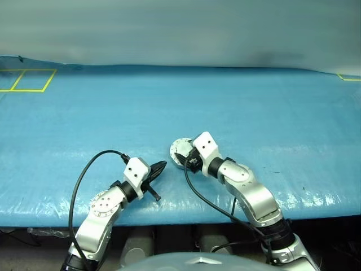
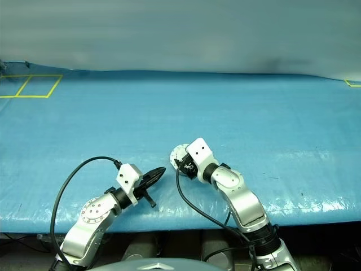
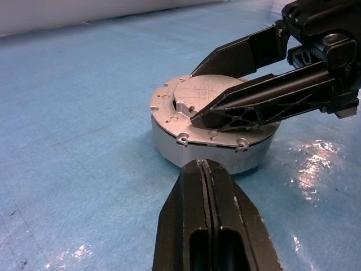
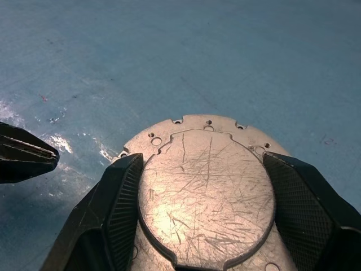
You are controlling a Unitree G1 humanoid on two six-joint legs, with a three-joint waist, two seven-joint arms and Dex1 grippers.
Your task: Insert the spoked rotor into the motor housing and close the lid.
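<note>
- Head views: the motor housing [image 1: 179, 151] sits on the blue bench [image 1: 237, 107] near its front edge, the right pincer [image 1: 185, 158] over it, the left pincer [image 1: 159, 167] just beside.
- Left wrist view: left pincer [image 3: 206, 169] clenched, empty; the lid [image 3: 203, 99] lies flat on the housing.
- Right wrist view: right pincer [image 4: 203, 195] spread, straddling the lid [image 4: 206, 189]. Closing step seems underway; next likely calls for pressing or seating it.

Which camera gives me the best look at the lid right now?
The right wrist view: the lid lies face-on, scratches and rim holes clear, between the right hand's spread fingers. The left wrist view shows it side-on, flat on the housing, partly behind those fingers. The head views show it small, partly hidden by that hand.
</note>
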